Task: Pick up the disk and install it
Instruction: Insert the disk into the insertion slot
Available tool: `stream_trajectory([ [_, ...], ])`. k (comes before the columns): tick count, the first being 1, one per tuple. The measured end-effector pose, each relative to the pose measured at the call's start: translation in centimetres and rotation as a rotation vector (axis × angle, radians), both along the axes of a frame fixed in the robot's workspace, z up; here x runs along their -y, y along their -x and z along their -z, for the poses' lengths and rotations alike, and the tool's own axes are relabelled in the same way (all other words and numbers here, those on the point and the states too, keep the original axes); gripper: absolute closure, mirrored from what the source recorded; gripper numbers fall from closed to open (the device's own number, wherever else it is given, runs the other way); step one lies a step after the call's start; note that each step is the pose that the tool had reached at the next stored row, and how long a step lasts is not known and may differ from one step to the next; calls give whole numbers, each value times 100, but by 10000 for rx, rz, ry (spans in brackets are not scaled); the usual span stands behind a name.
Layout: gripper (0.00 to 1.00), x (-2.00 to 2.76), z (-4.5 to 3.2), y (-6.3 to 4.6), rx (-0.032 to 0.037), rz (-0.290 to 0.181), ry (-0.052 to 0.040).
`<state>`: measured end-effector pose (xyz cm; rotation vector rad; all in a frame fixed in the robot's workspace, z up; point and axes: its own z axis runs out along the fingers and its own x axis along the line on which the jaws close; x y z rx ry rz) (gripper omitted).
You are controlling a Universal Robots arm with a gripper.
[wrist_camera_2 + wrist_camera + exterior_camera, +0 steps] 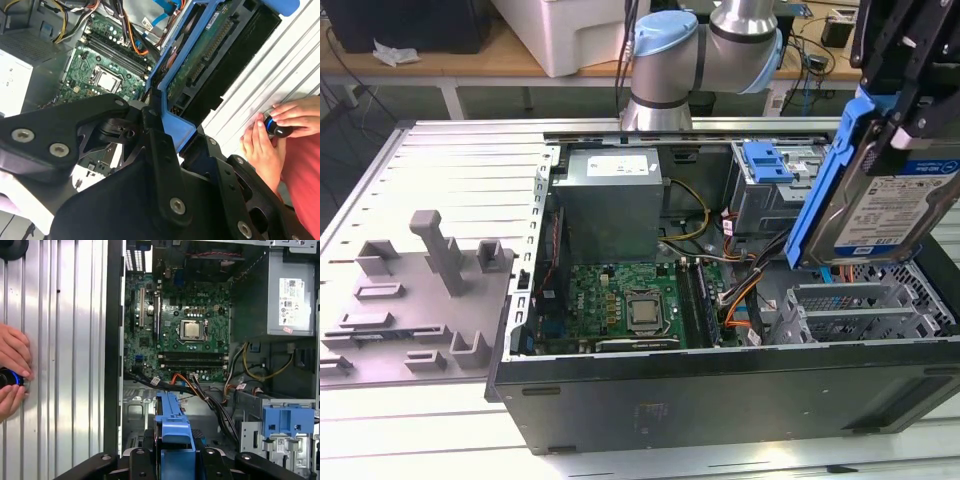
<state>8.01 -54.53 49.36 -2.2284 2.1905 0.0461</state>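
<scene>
The carry step is in hand — the gripper (902, 122) is clamped on the disk (895, 215) by its blue frame. The disk hangs on edge, tilted, over the open computer case (720, 390), at about three o'clock from the motherboard (620, 300) in the exterior view. Just below it sits the grey drive cage (865, 310), apparently with free slots. The install is not yet done — as I judge it, seating calls for levelling the disk and lining its frame up with a slot.

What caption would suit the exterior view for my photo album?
Fingers of the gripper hold the disk tilted over the open computer case, near its drive cage.
</scene>
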Motion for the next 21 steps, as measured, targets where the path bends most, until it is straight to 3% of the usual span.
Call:
stream_trajectory([
  [6, 63, 76, 34, -82, 0, 32, -323],
  [9, 63, 95, 48, -111, 0, 48, -414],
  [19, 63, 96, 54, -116, 2, 49, -408],
  [21, 63, 96, 56, -118, 1, 48, -312],
])
